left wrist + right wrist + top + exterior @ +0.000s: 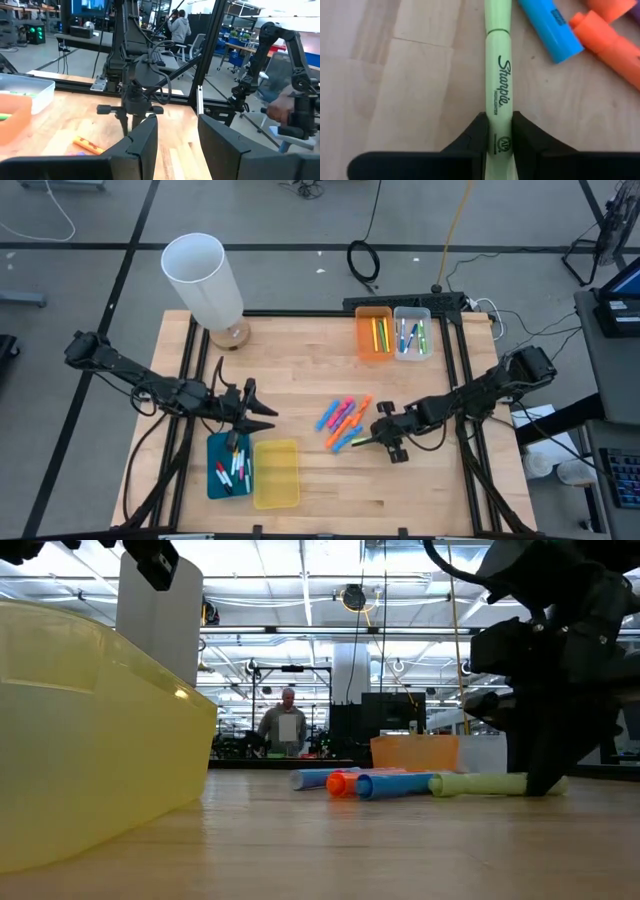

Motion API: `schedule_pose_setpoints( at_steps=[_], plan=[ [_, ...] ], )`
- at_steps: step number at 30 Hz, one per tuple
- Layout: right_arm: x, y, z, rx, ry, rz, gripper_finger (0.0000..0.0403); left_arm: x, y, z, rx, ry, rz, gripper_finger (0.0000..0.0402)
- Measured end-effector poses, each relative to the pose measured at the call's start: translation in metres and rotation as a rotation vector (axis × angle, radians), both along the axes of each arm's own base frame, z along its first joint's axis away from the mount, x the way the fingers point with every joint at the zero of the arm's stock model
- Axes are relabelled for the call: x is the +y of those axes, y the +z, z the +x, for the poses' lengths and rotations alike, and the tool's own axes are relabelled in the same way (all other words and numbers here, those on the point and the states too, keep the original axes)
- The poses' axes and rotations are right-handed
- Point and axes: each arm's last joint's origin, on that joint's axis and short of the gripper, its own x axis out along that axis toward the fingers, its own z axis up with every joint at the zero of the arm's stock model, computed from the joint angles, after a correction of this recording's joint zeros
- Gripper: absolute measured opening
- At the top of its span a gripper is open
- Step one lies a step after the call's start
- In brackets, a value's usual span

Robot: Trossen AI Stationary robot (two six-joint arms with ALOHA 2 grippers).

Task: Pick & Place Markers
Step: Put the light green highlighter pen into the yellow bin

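A loose heap of markers (340, 420), pink, orange and blue, lies in the middle of the wooden table. At its near side a light green highlighter (498, 75) lies flat on the wood, and my right gripper (499, 134) is shut on it; the low view shows this marker (480, 783) beside the gripper (545, 765). My left gripper (255, 415) hangs open and level over the teal bin (215, 475), with nothing between its fingers (145, 142). My right gripper pinches the green highlighter's barrel (498, 117) between its two fingers, below the printed name, away from the cap end. The fingers slant down from the table's right side, one on each long side. The highlighter lies flat on the table.
An orange bin (362, 340) and a clear bin (428, 340) with markers stand at the far edge. A yellow bin (276, 480) sits beside the teal bin, which holds thin pens. A white cylinder (205, 275) stands far left. Blue and orange markers (555, 30) lie close to the green one.
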Motion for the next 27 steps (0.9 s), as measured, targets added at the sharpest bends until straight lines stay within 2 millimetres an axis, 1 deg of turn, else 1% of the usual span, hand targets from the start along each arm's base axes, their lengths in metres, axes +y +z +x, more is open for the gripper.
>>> schedule_pose_setpoints(
  at_steps=[3,6,7,11,13,15,17,18,22,24,27],
  plan=[
    [0.002,0.008,-0.002,-0.020,-0.030,0.038,0.0046,0.000,0.000,0.000,-0.002,0.004,0.013,0.0145],
    [0.006,0.020,-0.009,-0.042,-0.035,0.094,0.0046,0.001,0.000,0.000,-0.004,0.023,0.021,0.0145],
    [0.008,0.025,-0.010,-0.080,-0.033,0.106,0.0046,0.001,0.000,0.000,-0.003,0.026,0.024,0.0145],
    [0.017,0.052,0.001,-0.388,-0.044,0.069,0.0046,-0.002,-0.004,0.008,-0.022,0.031,0.065,0.0145],
    [0.022,0.062,0.008,-0.561,-0.008,0.039,0.0046,-0.004,-0.004,0.014,-0.066,0.035,0.100,0.0145],
    [0.026,0.075,0.016,-0.756,0.046,0.047,0.0046,-0.006,-0.006,0.021,-0.116,0.044,0.142,0.0145],
    [0.028,0.085,0.023,-0.938,0.074,0.047,0.0046,-0.007,-0.009,0.029,-0.156,0.058,0.181,0.0145],
    [0.027,0.088,0.025,-1.000,0.083,0.035,0.0046,-0.007,-0.011,0.032,-0.176,0.070,0.202,0.0145],
    [0.024,0.100,0.031,-1.187,0.082,0.011,0.0046,-0.007,-0.021,0.050,-0.193,0.103,0.306,0.0145],
    [0.023,0.102,0.033,-1.224,0.085,0.005,0.0046,-0.009,-0.026,0.061,-0.173,0.108,0.345,0.0145],
    [0.024,0.099,0.036,-1.241,0.098,0.011,0.0046,-0.015,-0.033,0.082,-0.144,0.105,0.396,0.0145]
  ],
)
